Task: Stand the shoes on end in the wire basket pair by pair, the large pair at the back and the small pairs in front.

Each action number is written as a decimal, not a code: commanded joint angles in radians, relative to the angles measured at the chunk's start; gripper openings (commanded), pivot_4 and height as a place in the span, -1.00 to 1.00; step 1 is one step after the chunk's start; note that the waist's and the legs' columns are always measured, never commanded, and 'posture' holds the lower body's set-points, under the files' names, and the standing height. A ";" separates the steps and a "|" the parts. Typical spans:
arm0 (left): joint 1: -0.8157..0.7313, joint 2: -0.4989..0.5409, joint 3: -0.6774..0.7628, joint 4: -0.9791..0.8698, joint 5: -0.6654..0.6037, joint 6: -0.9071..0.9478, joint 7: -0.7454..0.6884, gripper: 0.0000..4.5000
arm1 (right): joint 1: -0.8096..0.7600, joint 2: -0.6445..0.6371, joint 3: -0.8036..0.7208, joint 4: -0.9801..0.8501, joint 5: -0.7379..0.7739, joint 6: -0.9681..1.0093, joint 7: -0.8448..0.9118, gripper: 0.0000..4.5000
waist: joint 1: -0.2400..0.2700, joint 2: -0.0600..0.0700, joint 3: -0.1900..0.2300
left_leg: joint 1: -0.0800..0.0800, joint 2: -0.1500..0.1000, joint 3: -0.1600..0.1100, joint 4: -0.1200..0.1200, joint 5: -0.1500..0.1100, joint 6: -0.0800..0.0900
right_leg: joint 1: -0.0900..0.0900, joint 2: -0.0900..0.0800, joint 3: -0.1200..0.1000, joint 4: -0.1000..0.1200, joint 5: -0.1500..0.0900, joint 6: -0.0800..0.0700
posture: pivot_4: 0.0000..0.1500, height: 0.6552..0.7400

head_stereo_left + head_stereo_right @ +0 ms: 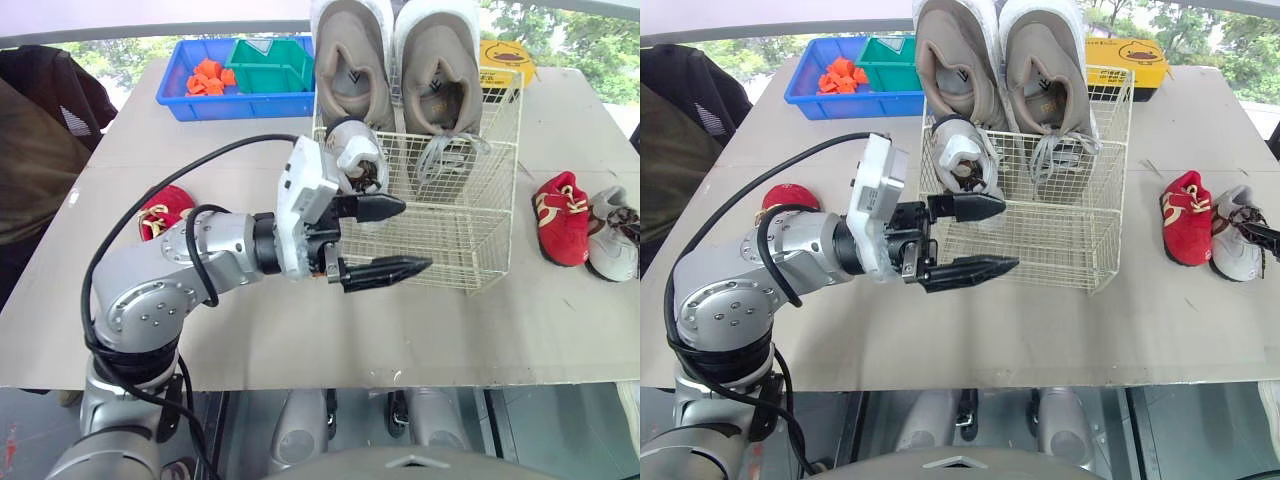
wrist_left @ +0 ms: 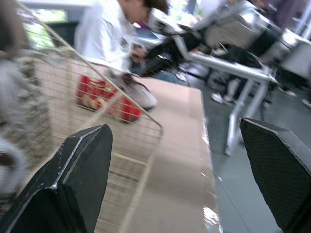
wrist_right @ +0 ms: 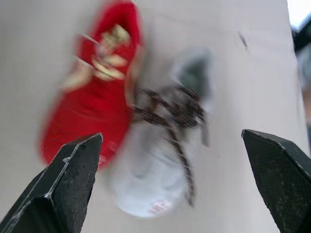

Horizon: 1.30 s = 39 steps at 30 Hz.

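Note:
A wire basket (image 1: 452, 250) stands mid-table. Two large beige shoes (image 1: 350, 60) (image 1: 440, 60) stand on end at its back. A small grey shoe (image 1: 355, 160) stands in its front left part. My left gripper (image 1: 415, 237) hangs open and empty just outside the basket's front left corner. A small red shoe (image 1: 165, 210) lies on the table to the left. Right of the basket lie another red shoe (image 1: 560, 218) and a small grey shoe (image 1: 612, 235). My right gripper (image 3: 171, 135) hovers open over these two, the grey shoe (image 3: 155, 170) between its fingers and the red one (image 3: 97, 107) beside.
A blue bin (image 1: 190, 100) with orange pieces and a green tray (image 1: 270, 65) sit at the back left. A yellow box (image 1: 505, 55) lies behind the basket. Dark clothing (image 1: 40, 130) is at the table's left edge. A person in white (image 2: 104, 29) sits beyond the table.

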 commanded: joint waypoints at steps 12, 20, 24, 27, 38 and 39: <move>0.010 0.090 0.018 -0.077 0.031 -0.062 -0.104 1.00 | -0.581 0.179 0.422 0.742 -0.437 -0.304 0.197 0.89 | 0.001 0.001 0.001 | -0.001 0.000 0.003 0.000 0.002 -0.003 | -0.001 0.000 0.004 -0.002 0.004 0.001 | 1.00 1.00; 0.043 0.113 0.026 -0.080 0.030 -0.086 -0.120 1.00 | -0.655 0.206 0.440 0.910 -0.533 -0.380 0.255 -0.49 | 0.004 0.001 0.000 | -0.001 -0.001 0.002 0.000 0.002 -0.004 | 0.000 0.000 0.004 -0.003 0.004 0.001 | 1.00 1.00; 0.037 0.113 0.015 -0.061 0.045 -0.102 -0.147 1.00 | -0.590 0.163 0.346 0.836 -0.472 -0.344 0.272 -0.98 | 0.007 0.001 0.001 | -0.001 -0.001 0.002 0.001 0.002 -0.004 | 0.000 0.000 0.004 -0.003 0.004 0.001 | 1.00 1.00; 0.032 0.114 0.011 -0.046 0.056 -0.111 -0.166 1.00 | -0.474 0.126 0.200 0.686 -0.386 -0.273 0.244 -0.98 | 0.011 0.002 0.000 | -0.002 -0.002 0.001 0.000 0.002 -0.004 | 0.000 0.000 0.003 -0.003 0.004 0.001 | 1.00 1.00; -0.037 0.081 -0.012 0.061 0.101 -0.144 -0.255 1.00 | -0.056 0.566 -0.609 -0.677 0.266 -0.011 -0.066 -0.98 | -0.016 0.007 -0.001 | 0.001 0.002 -0.002 -0.002 0.001 -0.003 | 0.000 0.009 0.009 -0.001 0.001 0.006 | 1.00 1.00; -0.040 0.076 -0.009 0.066 0.107 -0.149 -0.257 1.00 | -0.073 0.603 -0.608 -0.745 0.335 0.002 -0.117 -0.98 | -0.018 0.007 -0.001 | 0.002 0.002 -0.002 -0.002 0.000 -0.002 | 0.000 0.009 0.010 0.001 0.001 0.006 | 1.00 1.00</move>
